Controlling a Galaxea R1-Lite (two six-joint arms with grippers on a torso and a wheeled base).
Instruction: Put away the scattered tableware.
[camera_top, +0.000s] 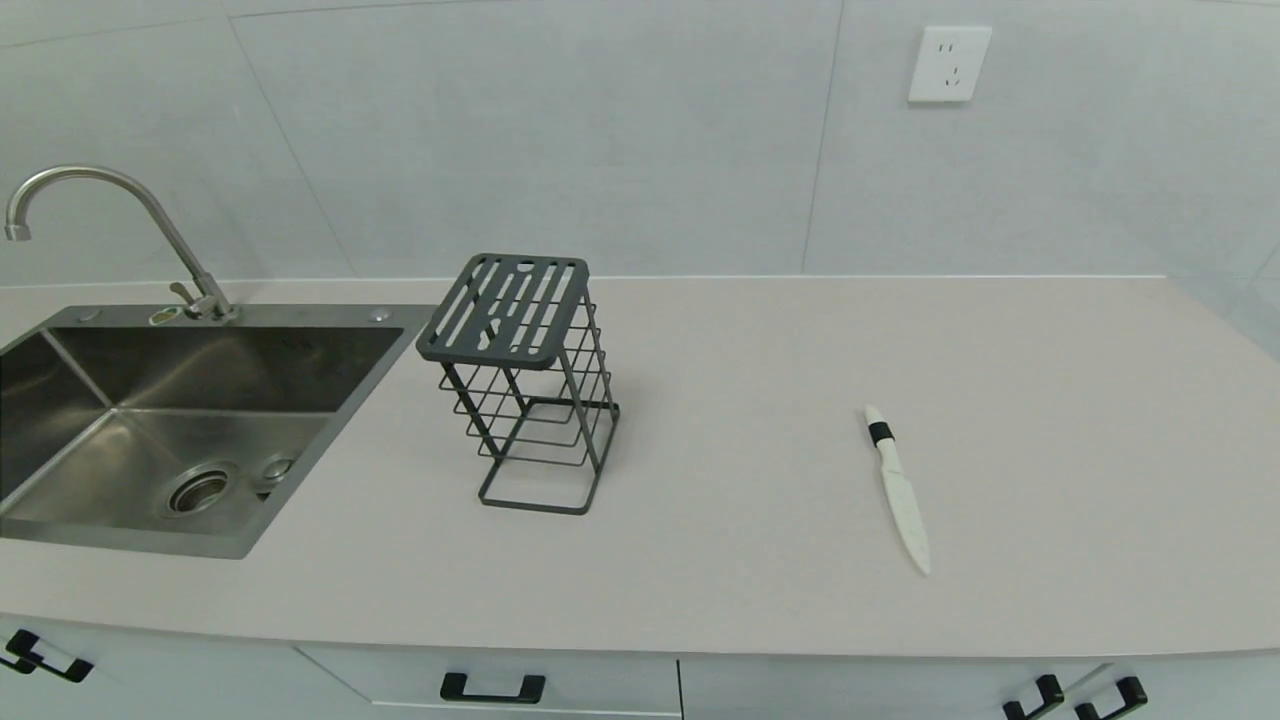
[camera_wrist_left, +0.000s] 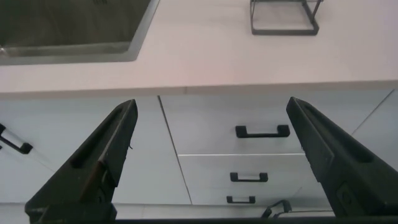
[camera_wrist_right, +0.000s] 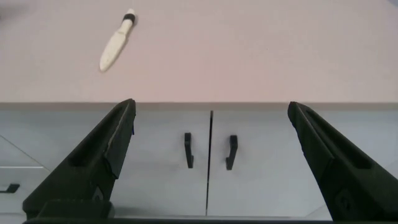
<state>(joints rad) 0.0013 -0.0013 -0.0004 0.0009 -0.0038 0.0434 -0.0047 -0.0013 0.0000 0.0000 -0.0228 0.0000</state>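
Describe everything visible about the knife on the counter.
The knife is slim and off-white, maybe ceramic or plastic, with a black band near its blunt end. It lies flat on the counter, right of the wire rack and apart from it, pointed tip toward the front edge. Nothing else touches it.

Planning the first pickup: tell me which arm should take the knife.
Right, I'd judge. The knife lies right of the rack on the counter, ahead of the open right gripper; the left gripper faces the rack's base and sink.
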